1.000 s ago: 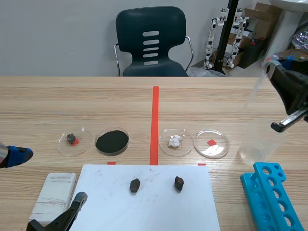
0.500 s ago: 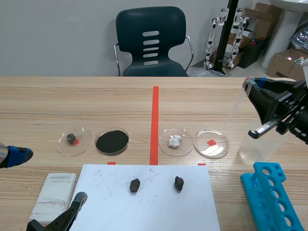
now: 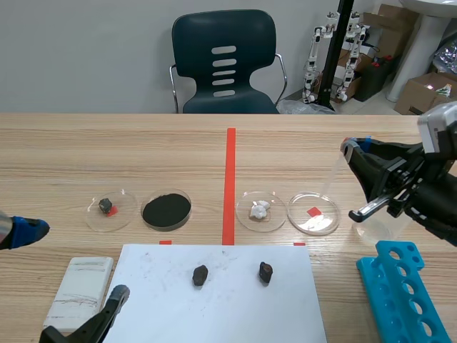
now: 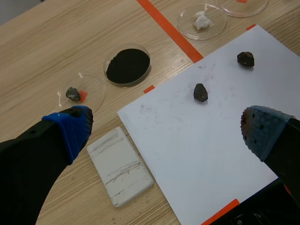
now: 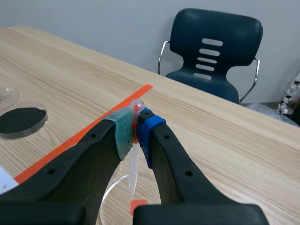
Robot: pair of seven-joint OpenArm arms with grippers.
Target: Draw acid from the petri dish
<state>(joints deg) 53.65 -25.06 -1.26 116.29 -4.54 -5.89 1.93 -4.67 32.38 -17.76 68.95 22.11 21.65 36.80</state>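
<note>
Four round petri dishes lie in a row across the wooden bench [image 3: 86,150] in the scene view. From the left they are a dish holding a dark stone [image 3: 106,206], a dish of black powder [image 3: 166,209], a dish of white lumps [image 3: 260,210] right of the orange-red line, and a clear round petri dish [image 3: 323,220] over a red square.

The right hand [image 3: 350,148] is raised just right of that clear dish. Only the right wrist view shows its grip: the pads are clamped on the bulb of a clear plastic pipette [image 5: 134,159], whose stem hangs down toward the dish's rim and the red square. In the scene view the pipette is a faint streak. Neither view shows whether its tip touches the dish.

The left wrist view alone shows the left hand [image 4: 166,117] with its blue-padded fingers wide apart and nothing between them. It is over a white sheet of paper [image 4: 211,140] that bears two dark stones [image 4: 200,92]. A white rectangular block [image 4: 121,166] lies left of the sheet. In the scene view this hand is mostly cut off at the near left.

At the near right, a blue tube rack [image 3: 403,286] runs off the edge. A clear container [image 3: 377,227] is partly hidden behind the right hand. A dark blue chair [image 3: 225,61] stands at the far side.
</note>
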